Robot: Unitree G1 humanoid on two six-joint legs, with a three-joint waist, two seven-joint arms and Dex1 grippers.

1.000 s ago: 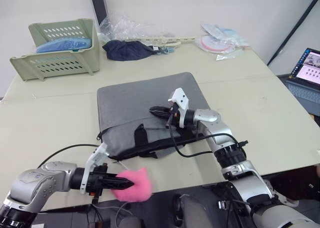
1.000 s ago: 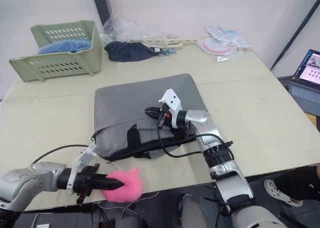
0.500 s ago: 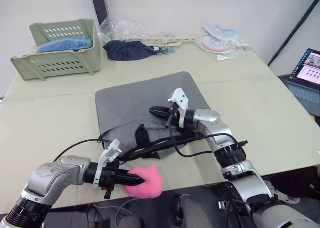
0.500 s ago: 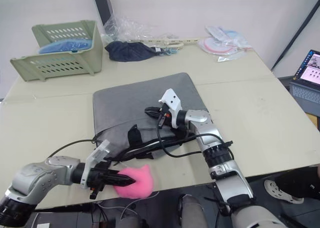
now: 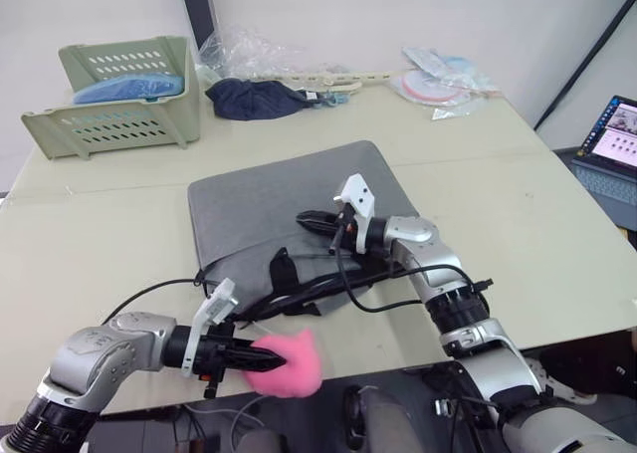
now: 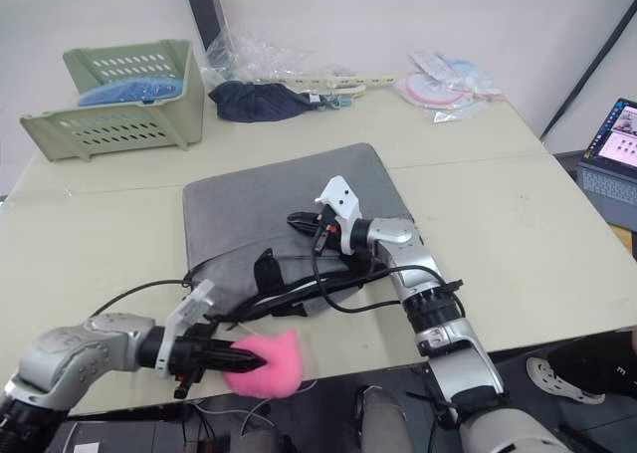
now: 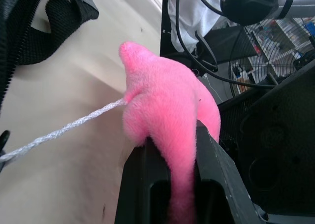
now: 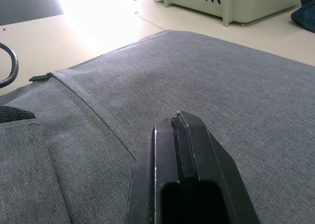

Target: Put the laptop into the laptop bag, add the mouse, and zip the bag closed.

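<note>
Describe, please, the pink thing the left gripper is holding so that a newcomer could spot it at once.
Start at the grey laptop bag lying flat mid-table, then go to the table's near edge in front of its black handles. There the left gripper is shut on a fuzzy pink lump with a white string, the only bright pink, plush thing there.

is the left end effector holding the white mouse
No, the left end effector is clamped on a fuzzy pink lump with a white cord.

Laptop bag contents hidden; zipper state unclear.
</note>
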